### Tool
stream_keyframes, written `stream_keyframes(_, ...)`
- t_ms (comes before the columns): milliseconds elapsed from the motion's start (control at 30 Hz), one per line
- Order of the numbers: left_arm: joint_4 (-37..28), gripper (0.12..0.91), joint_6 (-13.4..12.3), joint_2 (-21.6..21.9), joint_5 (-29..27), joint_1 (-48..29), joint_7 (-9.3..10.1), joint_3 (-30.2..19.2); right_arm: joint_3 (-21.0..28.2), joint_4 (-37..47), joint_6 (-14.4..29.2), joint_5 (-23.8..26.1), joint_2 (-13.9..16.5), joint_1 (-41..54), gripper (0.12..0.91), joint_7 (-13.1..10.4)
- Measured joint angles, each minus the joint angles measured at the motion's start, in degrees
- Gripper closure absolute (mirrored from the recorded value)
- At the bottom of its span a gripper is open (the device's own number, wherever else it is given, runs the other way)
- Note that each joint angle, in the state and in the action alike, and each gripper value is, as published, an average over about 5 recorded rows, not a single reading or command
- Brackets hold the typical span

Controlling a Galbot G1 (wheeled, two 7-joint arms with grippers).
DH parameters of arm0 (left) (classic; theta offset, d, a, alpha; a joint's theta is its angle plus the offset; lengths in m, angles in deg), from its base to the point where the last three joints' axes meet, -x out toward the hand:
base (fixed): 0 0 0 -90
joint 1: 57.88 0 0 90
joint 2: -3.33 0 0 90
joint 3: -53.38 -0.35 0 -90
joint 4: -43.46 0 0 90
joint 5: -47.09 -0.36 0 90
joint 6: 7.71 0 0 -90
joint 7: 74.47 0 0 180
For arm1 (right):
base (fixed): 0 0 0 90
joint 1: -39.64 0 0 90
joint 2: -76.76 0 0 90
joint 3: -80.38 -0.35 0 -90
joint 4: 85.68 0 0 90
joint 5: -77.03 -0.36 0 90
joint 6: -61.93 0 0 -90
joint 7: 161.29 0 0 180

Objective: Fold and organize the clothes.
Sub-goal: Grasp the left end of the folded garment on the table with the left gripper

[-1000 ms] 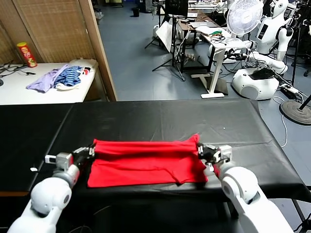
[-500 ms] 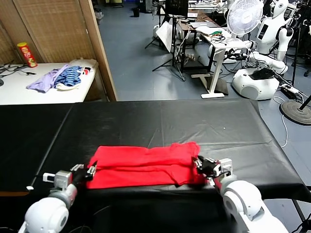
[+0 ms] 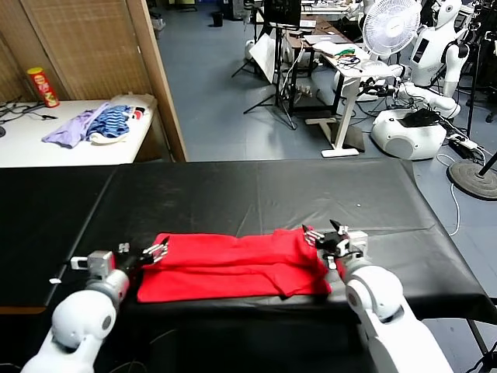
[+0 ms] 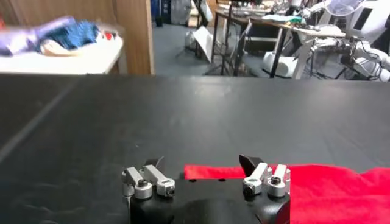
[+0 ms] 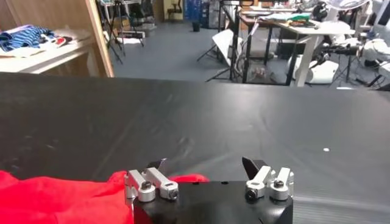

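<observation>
Both grippers stand wide, holding nothing: the left gripper (image 3: 155, 252) at one end of the single red T-shirt (image 3: 233, 264), the right gripper (image 3: 326, 238) at the other. It lies folded on the black table (image 3: 256, 194). Only the head view shows both ends together.

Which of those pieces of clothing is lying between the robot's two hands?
The red T-shirt, folded flat on the black table. The lilac garment and blue-striped garment sit heaped on the white side table, far away.
</observation>
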Motion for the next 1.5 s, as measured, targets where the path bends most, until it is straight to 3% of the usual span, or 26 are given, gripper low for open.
stream_keyframes(133, -2.9, 0.454, 0.1, -0.1, 1.0, -1.4, -0.45, -0.3, 0.2, 1.9, 0.1, 0.0, -1.3, 0.1, 0.366, 0.0)
stream_keyframes(367, -5.8, 0.836, -1.5, -0.6, -0.8, -1.8, -0.44, -0.4, 0.6, 3.6, 2.3, 1.2, -3.1, -0.4, 0.754, -0.8)
stream_keyframes(500, -6.0, 0.901, -5.5, -1.7, -3.9, -1.5, -0.04, -0.4, 1.1, 4.5, 5.6, 3.0, -4.4, -1.0, 0.879, -2.9)
stream_keyframes(633, -7.0, 0.903, -9.7, -2.9, -10.0, -1.7, 0.08, -0.8, 1.4, 5.7, 9.2, 4.5, -5.6, -1.5, 0.876, -4.4)
stream_keyframes(767, -7.6, 0.902, -11.1, -4.1, -13.7, -1.8, -0.57, -1.3, 1.0, 5.6, 10.4, 4.7, -5.8, -2.2, 0.842, -3.5)
stream_keyframes(867, -7.6, 0.850, -11.3, -4.5, -14.3, -1.8, -1.06, -1.5, 0.5, 4.6, 10.5, 4.7, -5.3, -2.9, 0.679, -2.5)
stream_keyframes(1000, -7.0, 0.642, -11.1, -4.2, -13.5, -1.7, -1.15, -1.1, -0.3, 2.5, 10.4, 4.7, -4.3, -3.9, 0.429, -1.5)
stream_keyframes(1133, -5.7, 0.424, -10.3, -3.3, -11.2, -1.0, -1.10, -0.2, -1.3, -0.1, 10.4, 4.5, -3.2, -5.3, 0.266, -1.0)
stream_keyframes(1233, -4.1, 0.289, -9.1, -3.0, -7.9, 0.1, -0.90, 0.8, -2.0, -1.9, 10.4, 4.2, -2.7, -6.3, 0.235, -0.8)
stream_keyframes(1300, -2.7, 0.247, -8.4, -3.2, -5.4, 1.1, -0.65, 1.6, -2.3, -2.9, 10.4, 3.9, -2.6, -6.8, 0.229, -0.7)
stream_keyframes(1500, -0.1, 0.232, -8.0, -4.4, -2.2, 4.8, -0.55, 2.6, -2.4, -4.9, 10.4, 3.5, -2.5, -7.4, 0.227, -0.6)
